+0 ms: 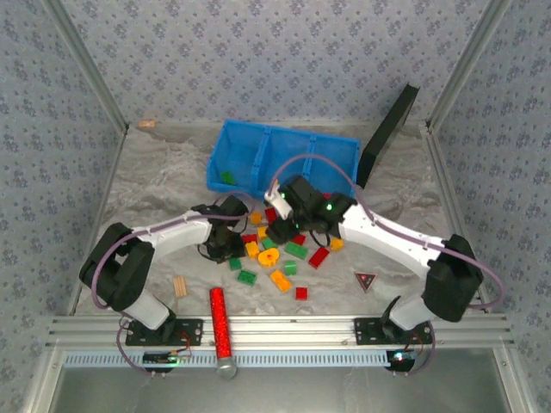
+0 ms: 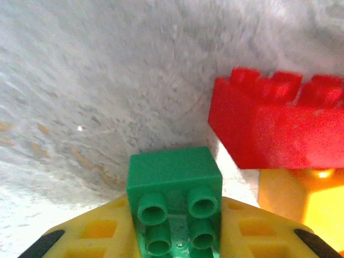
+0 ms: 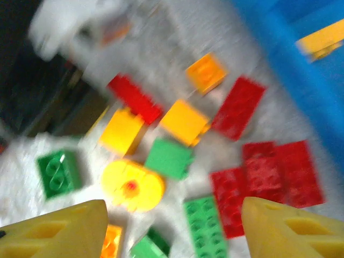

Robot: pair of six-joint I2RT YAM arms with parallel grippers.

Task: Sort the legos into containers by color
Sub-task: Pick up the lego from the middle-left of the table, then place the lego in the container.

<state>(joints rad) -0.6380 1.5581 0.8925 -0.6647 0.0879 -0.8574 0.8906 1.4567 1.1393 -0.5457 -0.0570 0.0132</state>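
While my left claw clamps a green lego brick (red brick just beside), my right claw hangs spread above scattered legos.

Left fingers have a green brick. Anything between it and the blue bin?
Nothing visible, apart from the blue bin's own near wall. The left gripper holds the green brick well short of its left compartment. A red brick lies beside it, and the right gripper hangs further right, off that line.
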